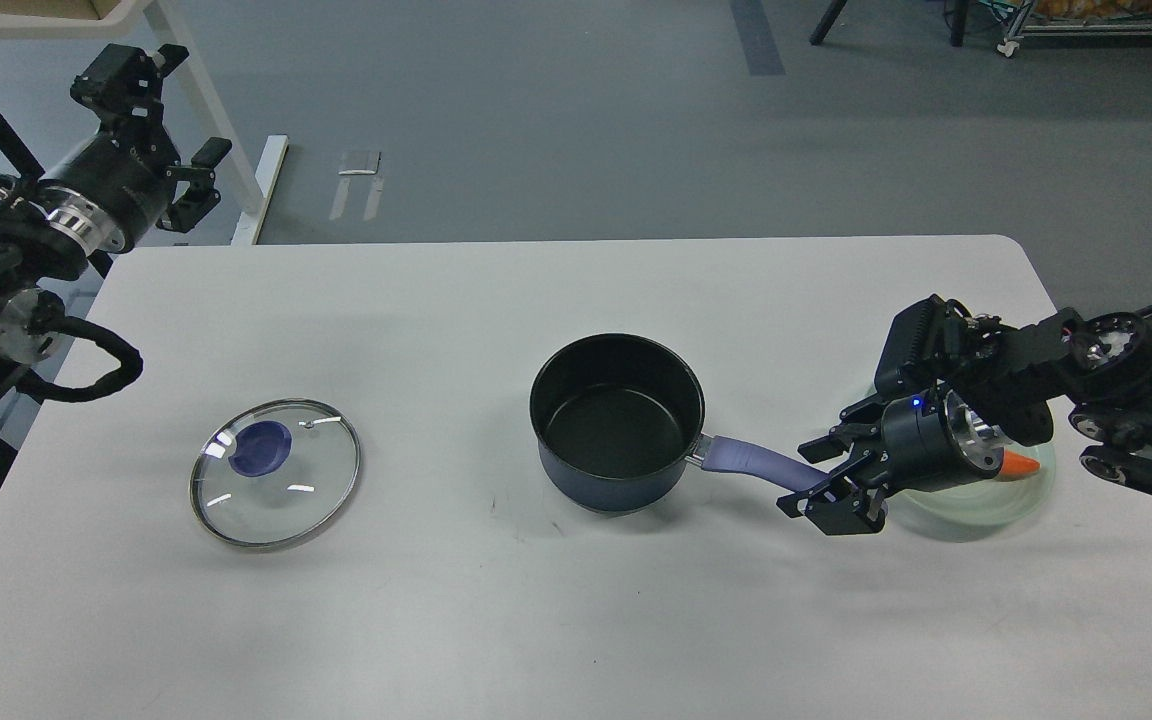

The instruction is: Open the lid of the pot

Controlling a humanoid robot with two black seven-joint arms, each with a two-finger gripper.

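The dark blue pot point(616, 425) stands uncovered at the table's middle, its purple handle point(751, 462) pointing right. The glass lid point(274, 472) with a blue knob point(258, 448) lies flat on the table to the pot's left. My right gripper point(828, 472) is open, its fingers spread above and below the tip of the handle. My left gripper point(168, 125) is open and empty, raised beyond the table's far left corner, well away from the lid.
A pale green plate point(996, 500) with an orange piece point(1021, 463) sits under my right wrist near the table's right edge. A white table leg point(226, 140) stands on the floor behind my left gripper.
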